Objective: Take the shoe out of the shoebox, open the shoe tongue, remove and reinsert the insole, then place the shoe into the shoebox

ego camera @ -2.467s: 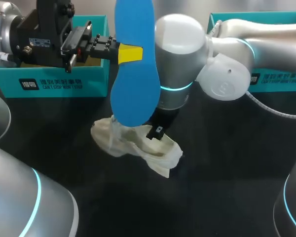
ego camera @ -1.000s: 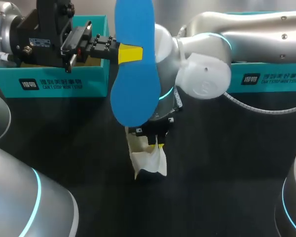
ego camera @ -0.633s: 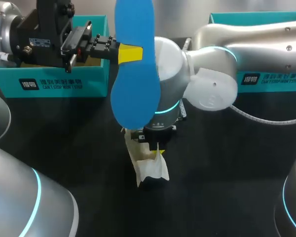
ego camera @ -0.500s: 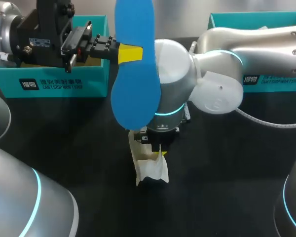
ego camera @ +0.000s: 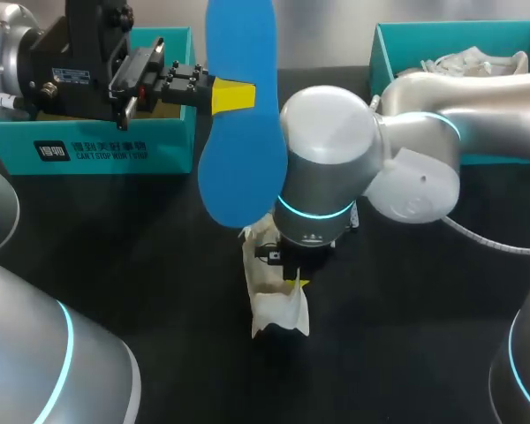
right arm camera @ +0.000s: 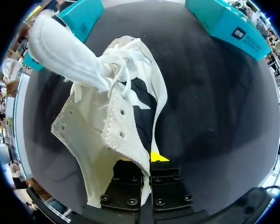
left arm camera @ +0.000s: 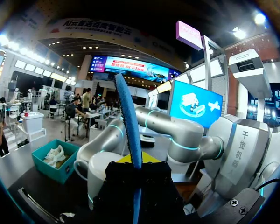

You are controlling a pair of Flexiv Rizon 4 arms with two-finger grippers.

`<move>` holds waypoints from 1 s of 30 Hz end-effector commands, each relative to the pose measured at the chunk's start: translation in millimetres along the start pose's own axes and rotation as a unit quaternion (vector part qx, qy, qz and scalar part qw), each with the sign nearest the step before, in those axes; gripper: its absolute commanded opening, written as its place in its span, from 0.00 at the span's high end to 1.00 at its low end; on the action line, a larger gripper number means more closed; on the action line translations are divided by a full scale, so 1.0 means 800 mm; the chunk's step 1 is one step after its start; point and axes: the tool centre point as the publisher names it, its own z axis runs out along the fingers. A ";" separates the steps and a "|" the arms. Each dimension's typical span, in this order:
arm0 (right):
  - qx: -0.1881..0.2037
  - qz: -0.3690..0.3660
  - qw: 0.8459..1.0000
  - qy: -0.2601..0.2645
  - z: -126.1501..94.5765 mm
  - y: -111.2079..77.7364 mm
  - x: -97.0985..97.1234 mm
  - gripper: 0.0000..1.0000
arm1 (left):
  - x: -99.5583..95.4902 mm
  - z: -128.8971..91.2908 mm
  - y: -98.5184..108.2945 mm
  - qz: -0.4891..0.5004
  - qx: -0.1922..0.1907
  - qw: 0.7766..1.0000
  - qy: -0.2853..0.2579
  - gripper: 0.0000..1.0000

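The black table fills most of the scene. The right arm is bent over the table's middle, and the left arm reaches in level from the far left corner.

A teal left shoebox stands at the back on the left. A matching right shoebox stands at the back on the right, with a second white shoe lying inside it.

The blue insole stands upright in the air between the two arms, well above the table. The left gripper is pinched onto the insole's edge about halfway along its length. In the left wrist view the insole shows edge-on, rising straight out from between the closed fingers.

The white canvas shoe is out of both boxes, near the middle of the table and directly under the right arm. I cannot tell whether its sole rests on the surface.

The right gripper points straight down with its fingers nearly together, nipping the shoe's side wall by the eyelets. In the right wrist view the tongue flops outward beyond the loose laces, and the pale interior lies open.
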 end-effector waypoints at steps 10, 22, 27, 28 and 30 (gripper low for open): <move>0.012 0.011 1.000 0.021 0.018 0.004 -0.012 1.00 | -0.002 0.002 0.000 0.000 -0.001 1.000 0.001 1.00; 0.017 0.014 0.999 0.032 0.005 0.006 -0.017 0.00 | -0.002 0.002 0.000 0.000 -0.001 1.000 0.001 1.00; 0.021 0.028 0.998 0.043 -0.020 0.004 -0.026 0.00 | -0.002 0.002 0.000 0.000 -0.001 1.000 0.001 1.00; 0.019 0.029 0.998 0.048 -0.026 0.004 -0.028 0.00 | -0.002 0.002 0.000 0.000 -0.001 1.000 0.001 1.00; 0.006 0.025 0.997 0.069 -0.041 0.005 -0.032 0.00 | -0.002 0.002 0.000 0.000 -0.001 1.000 0.001 1.00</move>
